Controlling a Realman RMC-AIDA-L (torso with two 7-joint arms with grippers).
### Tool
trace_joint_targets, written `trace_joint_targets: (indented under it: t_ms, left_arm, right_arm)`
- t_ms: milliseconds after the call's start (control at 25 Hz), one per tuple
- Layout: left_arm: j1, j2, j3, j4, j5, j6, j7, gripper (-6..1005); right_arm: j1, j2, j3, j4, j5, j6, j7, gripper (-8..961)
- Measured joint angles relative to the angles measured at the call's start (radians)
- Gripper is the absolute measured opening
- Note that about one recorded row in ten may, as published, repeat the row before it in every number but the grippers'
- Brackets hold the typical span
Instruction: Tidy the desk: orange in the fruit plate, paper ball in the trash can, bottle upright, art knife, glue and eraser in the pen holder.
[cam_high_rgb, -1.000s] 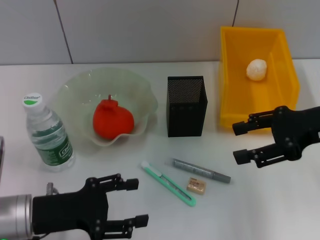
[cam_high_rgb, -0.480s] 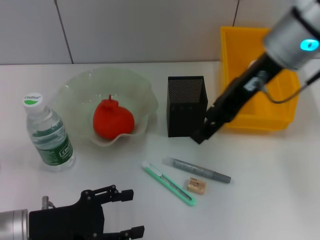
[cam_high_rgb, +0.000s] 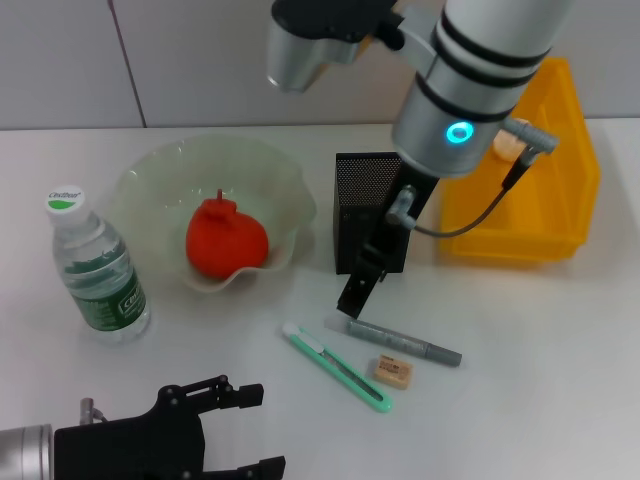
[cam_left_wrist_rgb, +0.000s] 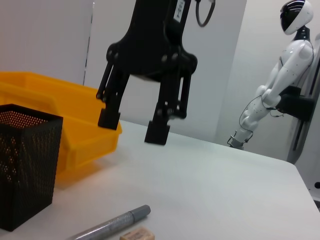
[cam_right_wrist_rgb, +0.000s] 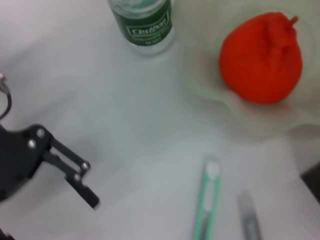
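White matte table (cam_high_rgb: 560, 380), items left to right, both arms present.
Clear ribbed plastic bottle (cam_high_rgb: 96, 265) upright, far left; left gripper (cam_high_rgb: 255, 430) near edge, jaws wide; lumpy orange (cam_high_rgb: 226, 238) in wavy glass fruit plate (cam_high_rgb: 150, 185); mint art knife (cam_high_rgb: 336, 366), grey glue (cam_high_rgb: 403, 341), beige eraser (cam_high_rgb: 392, 372) lying flat; right gripper (cam_left_wrist_rgb: 132, 129), jaws spread, above them; mesh pen holder (cam_high_rgb: 360, 180); yellow trash can (cam_high_rgb: 570, 190).

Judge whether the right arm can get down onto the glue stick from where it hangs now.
Probably yes. The right gripper hangs open beside the pen holder, well above the left end of the glue. The glue lies flat with nothing on it; the eraser and art knife lie close by.
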Motion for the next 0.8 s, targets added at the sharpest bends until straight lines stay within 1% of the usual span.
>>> trace_joint_targets:
  t_ms: [40,120,240,320,560,600,640,720,800]
  left_arm:
    - [0.000,0.000,0.000,0.000,0.000,0.000,0.000,802]
    - [0.000,0.000,0.000,0.000,0.000,0.001,0.000,802]
    - [0.003,0.000,-0.001,0.000,0.000,0.003,0.000,802]
    - [0.003,0.000,-0.001,0.000,0.000,0.003,0.000,802]
    - [0.001,0.000,-0.001,0.000,0.000,0.004,-0.004,802]
    - [0.001,0.000,-0.001,0.000,0.000,0.004,-0.005,802]
    - [0.001,0.000,-0.001,0.000,0.000,0.004,-0.005,802]
    - [0.001,0.000,-0.001,0.000,0.000,0.004,-0.007,802]
    - [-0.001,0.000,-0.001,0.000,-0.001,0.005,-0.010,802]
  right_arm:
    - [0.000,0.000,0.000,0.000,0.000,0.000,0.000,787]
    - [0.001,0.001,-0.008,-0.051,0.057,0.042,0.008,787]
    - [0.001,0.001,-0.016,-0.085,0.080,0.062,0.006,787]
    - [0.001,0.001,-0.039,-0.132,0.090,0.094,-0.006,787]
    - [-0.002,0.002,-0.062,-0.186,0.094,0.150,-0.024,787]
    - [-0.005,0.003,-0.092,-0.210,0.110,0.175,-0.032,787]
    - [-0.005,0.003,-0.092,-0.210,0.110,0.175,-0.032,787]
    - [-0.011,0.003,-0.134,-0.233,0.143,0.207,-0.049,787]
    - [-0.014,0.003,-0.141,-0.237,0.149,0.217,-0.058,787]
